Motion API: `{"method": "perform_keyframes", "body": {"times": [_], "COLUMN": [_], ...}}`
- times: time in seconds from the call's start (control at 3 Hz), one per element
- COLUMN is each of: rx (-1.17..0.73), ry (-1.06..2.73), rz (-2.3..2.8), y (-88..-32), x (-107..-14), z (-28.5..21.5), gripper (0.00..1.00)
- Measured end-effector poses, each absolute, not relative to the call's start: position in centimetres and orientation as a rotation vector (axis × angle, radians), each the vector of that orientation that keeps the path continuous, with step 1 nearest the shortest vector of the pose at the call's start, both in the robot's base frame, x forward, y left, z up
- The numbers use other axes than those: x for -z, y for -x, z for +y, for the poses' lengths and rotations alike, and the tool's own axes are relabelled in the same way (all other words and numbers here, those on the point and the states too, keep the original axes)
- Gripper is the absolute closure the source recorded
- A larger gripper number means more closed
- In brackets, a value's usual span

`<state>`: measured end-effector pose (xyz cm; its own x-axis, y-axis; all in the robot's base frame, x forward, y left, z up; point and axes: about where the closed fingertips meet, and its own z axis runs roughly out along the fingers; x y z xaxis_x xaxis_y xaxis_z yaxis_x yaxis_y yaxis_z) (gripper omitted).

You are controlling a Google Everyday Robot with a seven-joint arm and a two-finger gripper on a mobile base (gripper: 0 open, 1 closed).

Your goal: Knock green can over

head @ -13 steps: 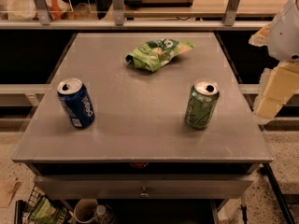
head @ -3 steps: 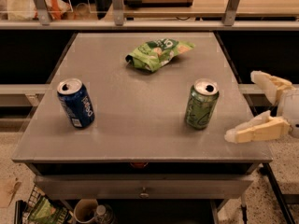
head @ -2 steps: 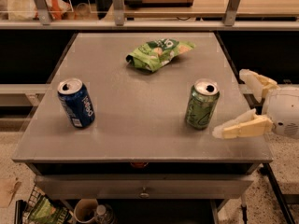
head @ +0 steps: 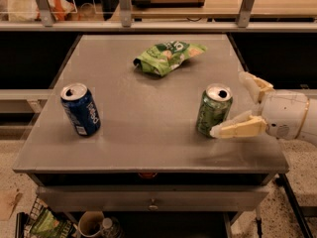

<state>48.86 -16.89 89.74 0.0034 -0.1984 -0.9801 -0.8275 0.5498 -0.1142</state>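
Observation:
The green can (head: 213, 109) stands upright on the right part of the grey table (head: 143, 128), its silver top open. My gripper (head: 237, 105) reaches in from the right at can height, open. Its near finger (head: 237, 128) lies level with its tip at the can's lower right side, touching or almost touching it. Its far finger (head: 253, 85) sits behind and to the right of the can, apart from it.
A dark blue can (head: 80, 108) stands upright at the table's left. A flat green snack bag (head: 166, 56) lies at the back middle. A shelf rail (head: 158, 26) runs behind the table. The table's front edge is close below the cans.
My gripper came down from the right edge and moved left toward the green can. Its near finger now reaches the can's side. The can still stands upright.

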Motion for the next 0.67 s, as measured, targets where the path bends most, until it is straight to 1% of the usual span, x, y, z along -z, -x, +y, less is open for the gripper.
{"method": "perform_keyframes", "body": {"times": [0.33, 0.67], "rx": [-0.65, -0.688], "ry": [0.909, 0.916], "rz": [1.51, 1.499], "y": [-49.72, -49.41], "x": [-88.91, -88.34], "z": [-16.07, -15.12], "gripper": [0.0, 0.0]}}
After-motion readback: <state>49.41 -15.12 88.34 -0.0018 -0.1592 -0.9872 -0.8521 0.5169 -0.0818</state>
